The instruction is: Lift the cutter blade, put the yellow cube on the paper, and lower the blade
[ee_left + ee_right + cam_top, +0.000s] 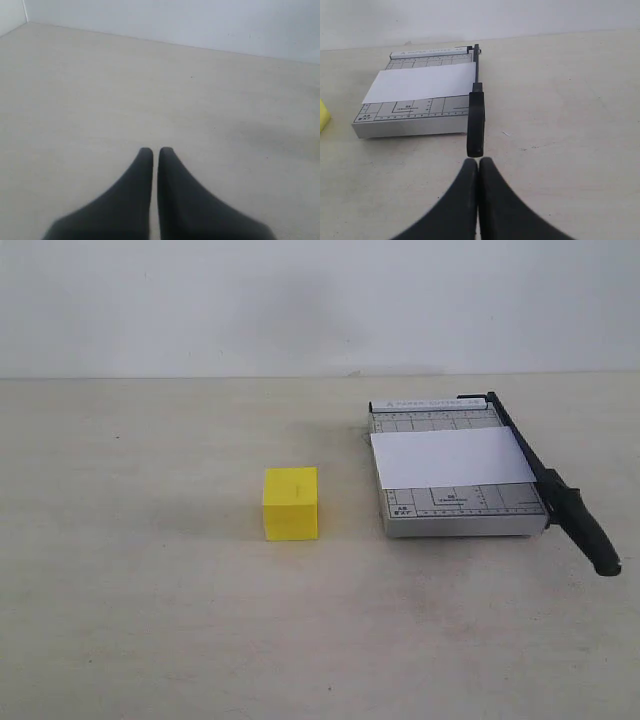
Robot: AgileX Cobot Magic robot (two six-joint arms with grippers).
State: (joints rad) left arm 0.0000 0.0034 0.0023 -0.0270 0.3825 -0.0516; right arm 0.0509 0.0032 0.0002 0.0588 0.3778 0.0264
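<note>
1. Two pincers, both pressed together, holding nothing: right gripper (478,160) just short of the blade's handle, left gripper (155,150) over bare table (100,100).
2. One cutter blade (476,117) lies flat along one trimmer (410,127).
3. One paper (450,458) lies across the trimmer.
4. One yellow cube (290,503) sits on the table, apart from the trimmer.

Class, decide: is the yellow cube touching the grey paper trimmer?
Apart. The exterior view shows a strip of bare table between the yellow cube and the grey trimmer.

Pale beige tabletop (130,620) against a plain white wall (200,300).
</note>
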